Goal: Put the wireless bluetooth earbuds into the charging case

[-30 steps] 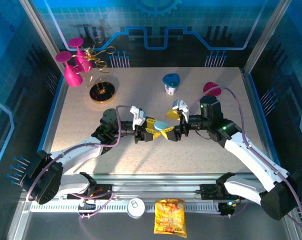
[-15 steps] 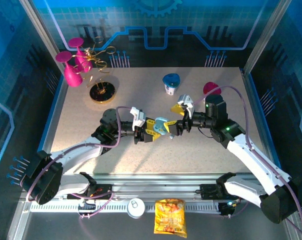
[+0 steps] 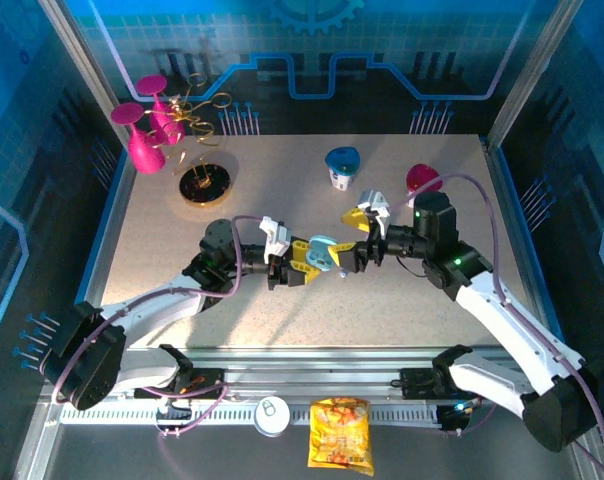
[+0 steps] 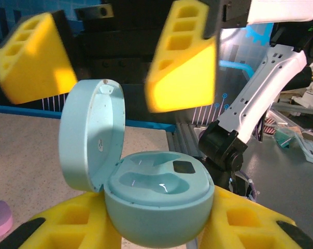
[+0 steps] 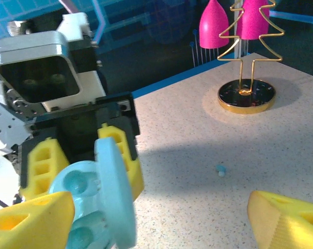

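Top external view: at the middle of the table, the left gripper is clamped on a pale blue charging case, holding it above the surface with its open side turned toward the right arm. Just beside it, the right gripper faces the case with its jaws spread wide and nothing between them. From the left wrist, the case shows its lid hinged up on the left and two wells that look empty. From the right wrist, one tiny pale blue earbud lies on the table beyond the held case, toward the gold stand. It is ahead of the free right gripper and well apart from it. Its long axis is too small to tell.
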Robot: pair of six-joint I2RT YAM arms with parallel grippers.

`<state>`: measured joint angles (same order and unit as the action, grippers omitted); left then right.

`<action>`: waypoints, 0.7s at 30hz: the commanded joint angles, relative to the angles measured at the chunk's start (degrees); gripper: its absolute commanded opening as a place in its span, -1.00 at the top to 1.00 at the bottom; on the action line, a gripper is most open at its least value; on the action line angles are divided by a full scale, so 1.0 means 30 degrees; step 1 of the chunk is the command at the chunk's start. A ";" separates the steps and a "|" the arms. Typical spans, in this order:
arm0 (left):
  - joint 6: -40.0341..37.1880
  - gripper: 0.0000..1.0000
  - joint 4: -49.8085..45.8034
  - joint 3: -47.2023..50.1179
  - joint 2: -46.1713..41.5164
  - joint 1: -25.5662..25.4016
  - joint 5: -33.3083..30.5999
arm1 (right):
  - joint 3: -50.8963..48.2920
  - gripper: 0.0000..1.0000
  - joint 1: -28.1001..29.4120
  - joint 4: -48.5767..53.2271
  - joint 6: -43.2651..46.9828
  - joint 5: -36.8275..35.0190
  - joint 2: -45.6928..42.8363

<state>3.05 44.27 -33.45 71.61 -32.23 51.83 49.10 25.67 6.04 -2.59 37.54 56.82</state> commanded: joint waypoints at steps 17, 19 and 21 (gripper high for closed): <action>0.0597 0.31 0.2006 0.0897 -0.0965 0.1386 -0.0380 | -0.4009 -0.68 -0.0910 0.1837 -0.5066 -0.8830 -0.3571; 0.0595 0.31 0.1943 0.0867 -0.1102 0.1396 -0.0377 | -0.4251 -0.67 -0.0939 0.2368 -0.5840 -0.9944 -0.2799; 0.0624 0.31 0.1917 0.0838 -0.1217 0.1397 -0.0321 | -0.4355 -0.66 -0.0948 0.2637 -0.6278 -1.0281 -0.1661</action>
<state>4.58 49.17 -31.35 69.63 -28.42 50.89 37.12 23.68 10.09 -17.28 14.20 48.95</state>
